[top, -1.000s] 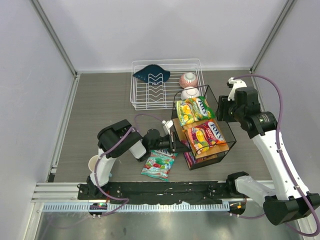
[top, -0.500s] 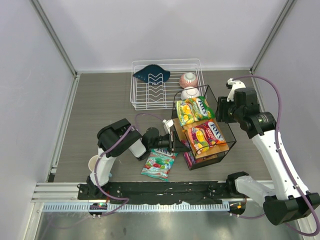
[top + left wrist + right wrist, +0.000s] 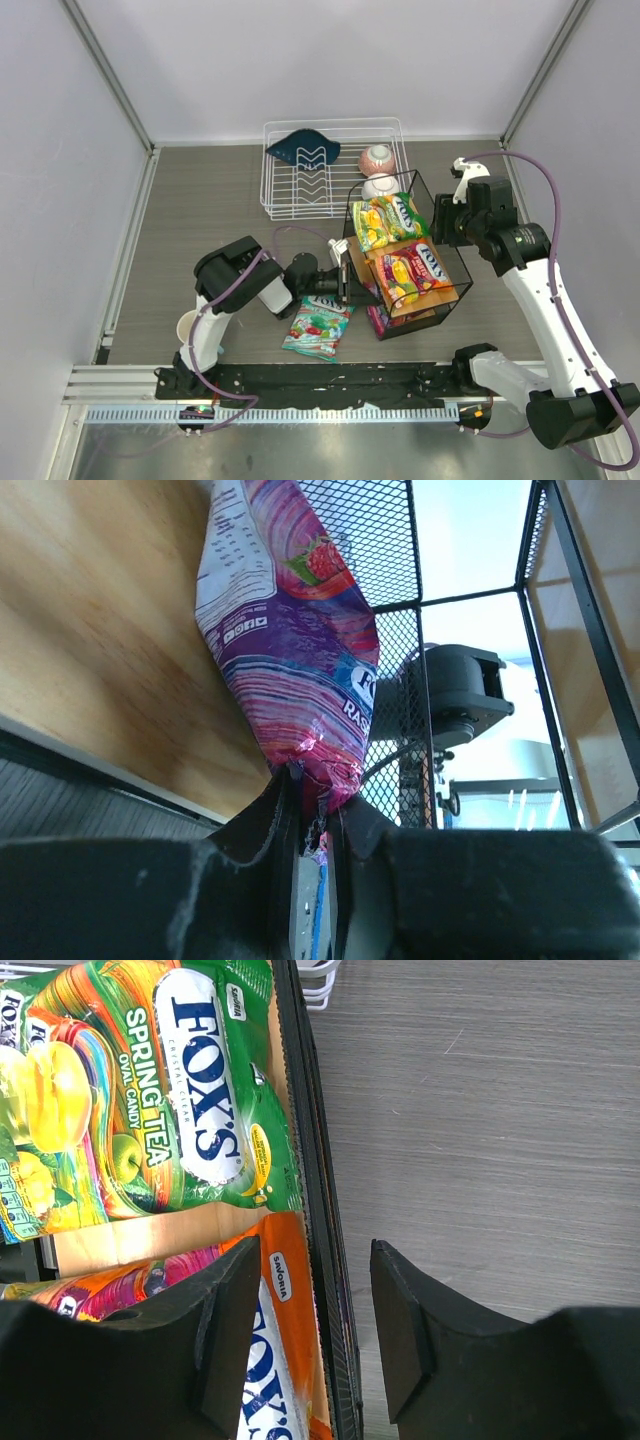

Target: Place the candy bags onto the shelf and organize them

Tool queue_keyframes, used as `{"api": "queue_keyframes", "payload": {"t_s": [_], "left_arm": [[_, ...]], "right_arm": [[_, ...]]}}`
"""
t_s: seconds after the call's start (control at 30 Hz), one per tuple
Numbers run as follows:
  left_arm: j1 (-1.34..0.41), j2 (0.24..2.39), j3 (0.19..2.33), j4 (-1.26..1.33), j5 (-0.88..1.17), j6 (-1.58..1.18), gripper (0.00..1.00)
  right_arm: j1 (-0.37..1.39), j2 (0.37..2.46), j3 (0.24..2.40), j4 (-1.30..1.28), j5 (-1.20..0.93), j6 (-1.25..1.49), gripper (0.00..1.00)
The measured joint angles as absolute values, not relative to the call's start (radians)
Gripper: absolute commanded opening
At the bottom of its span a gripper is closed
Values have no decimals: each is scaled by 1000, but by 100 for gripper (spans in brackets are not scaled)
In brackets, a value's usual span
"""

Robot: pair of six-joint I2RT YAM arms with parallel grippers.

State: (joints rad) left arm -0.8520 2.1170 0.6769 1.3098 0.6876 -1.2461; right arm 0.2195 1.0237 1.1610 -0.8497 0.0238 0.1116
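Note:
The black wire shelf stands right of centre, with a tan board. A green candy bag and an orange candy bag lie on its top board; both show in the right wrist view, green and orange. My left gripper is shut on the bottom seam of the purple candy bag and holds it inside the shelf's lower level, against the mesh wall. A teal candy bag lies on the table by the left arm. My right gripper is open and empty, straddling the shelf's right edge.
A white wire dish rack stands behind the shelf, holding a dark blue item. A pink bowl and a white bowl sit at its right end. A paper cup stands by the left arm's base.
The right gripper has stayed still over the shelf's right edge. The left gripper stays shut on the purple bag with almost no movement.

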Motion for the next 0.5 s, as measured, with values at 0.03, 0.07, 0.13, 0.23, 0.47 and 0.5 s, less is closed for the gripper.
{"api": "queue_keyframes", "payload": {"t_s": [0.03, 0.07, 0.13, 0.23, 0.47, 0.5], "left_arm": [[-852, 2120, 683, 1311, 694, -1249, 0], [-852, 2123, 689, 1311, 702, -1250, 0], [-854, 2130, 699, 1311, 719, -1254, 0], [-855, 2133, 704, 1311, 746, -1263, 0], [-859, 2133, 701, 1311, 787, -1276, 0], [-859, 2133, 700, 1311, 787, -1276, 0]], "right_arm": [[220, 1024, 1161, -850, 24, 112, 53], [220, 1024, 1161, -850, 24, 112, 53], [220, 1024, 1161, -850, 24, 112, 53], [220, 1024, 1161, -850, 24, 111, 53], [220, 1024, 1161, -850, 23, 112, 53], [220, 1024, 1161, -850, 23, 112, 53]]}}
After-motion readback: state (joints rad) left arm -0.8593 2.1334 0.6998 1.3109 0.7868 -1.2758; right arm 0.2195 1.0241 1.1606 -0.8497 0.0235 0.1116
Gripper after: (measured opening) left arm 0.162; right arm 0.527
